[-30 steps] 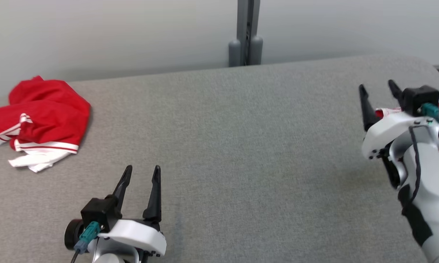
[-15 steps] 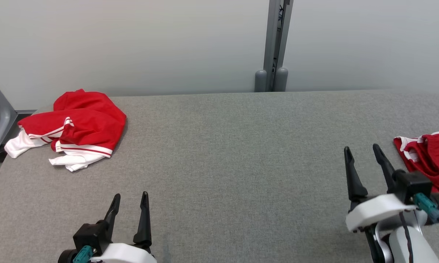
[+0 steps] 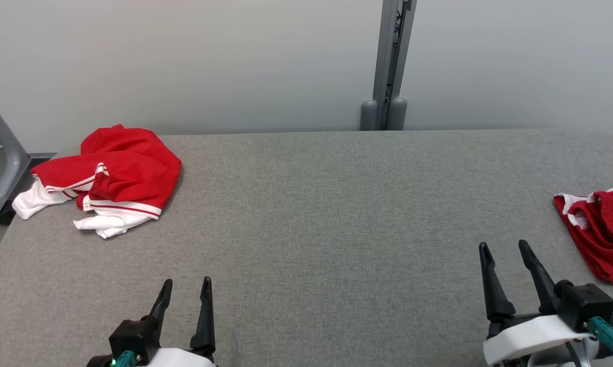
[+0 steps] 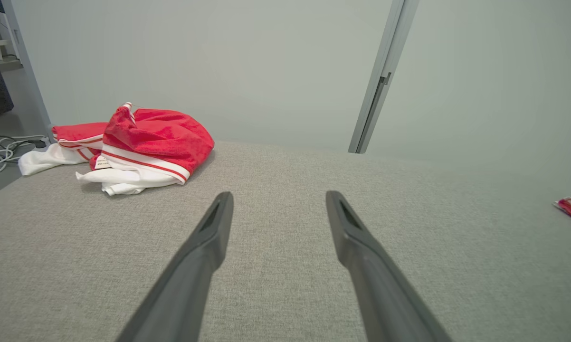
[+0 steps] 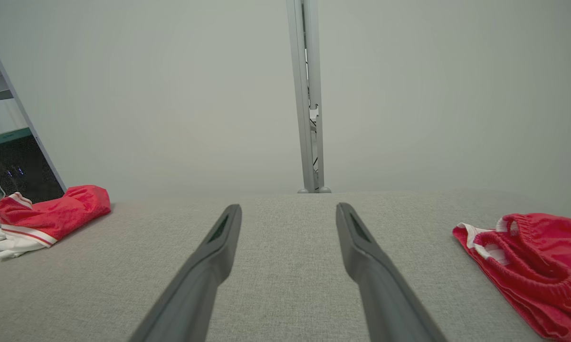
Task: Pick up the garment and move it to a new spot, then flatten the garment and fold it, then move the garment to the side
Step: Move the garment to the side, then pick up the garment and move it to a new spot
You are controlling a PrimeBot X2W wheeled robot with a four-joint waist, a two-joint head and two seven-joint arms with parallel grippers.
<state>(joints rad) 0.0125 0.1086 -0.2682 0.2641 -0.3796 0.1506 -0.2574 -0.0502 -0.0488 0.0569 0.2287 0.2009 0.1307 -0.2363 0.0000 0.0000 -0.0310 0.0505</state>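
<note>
Head view: I have both tools low at the near edge of the grey desk [image 3: 327, 214]. The left tool [image 3: 187, 280] and the right tool [image 3: 504, 244] are both spread wide, with nothing between the fingers. A crumpled red-and-white garment [image 3: 128, 173] lies at the desk's far left corner, well apart from the left tool. A second red garment [image 3: 605, 239], possibly shorts though the frame cuts it off, lies at the right edge, near the right tool but not touching it.
</note>
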